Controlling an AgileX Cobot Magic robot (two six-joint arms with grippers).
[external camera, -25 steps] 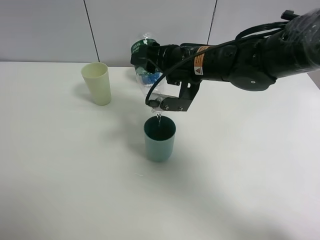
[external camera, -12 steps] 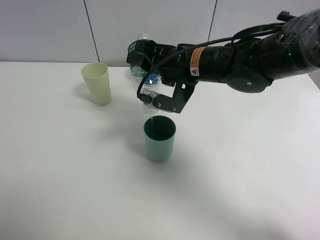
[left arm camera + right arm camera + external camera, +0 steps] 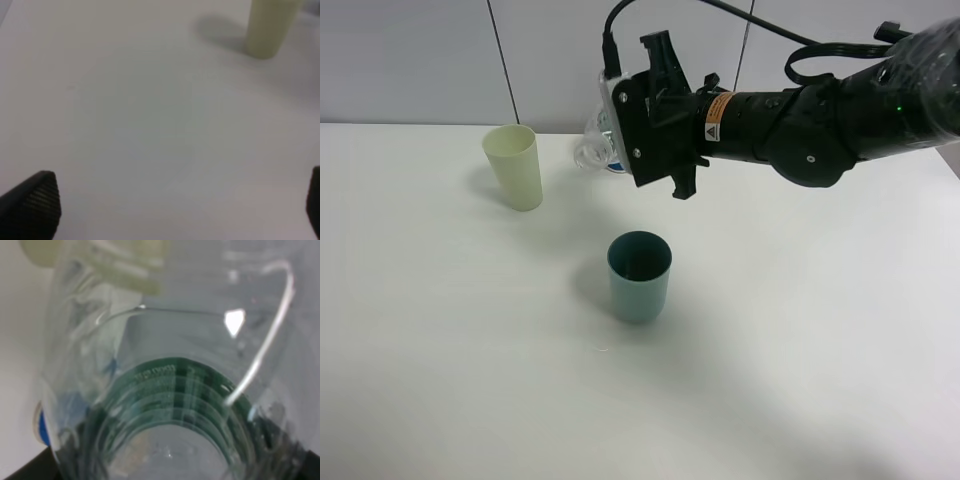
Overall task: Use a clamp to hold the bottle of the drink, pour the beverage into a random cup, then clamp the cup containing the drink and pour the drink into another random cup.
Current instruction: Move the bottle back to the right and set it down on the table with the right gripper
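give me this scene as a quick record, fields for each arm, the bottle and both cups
right gripper: shut on the bottle, raised above the far side of the table
left gripper: open, nothing between the fingers, bare table below
bottle: clear, green label, off the table, not above either cup; no stream visible
teal cup: upright, mid-table, free of both grippers; liquid level cannot be told
pale yellow-green cup: upright, far left, apart from the teal cup
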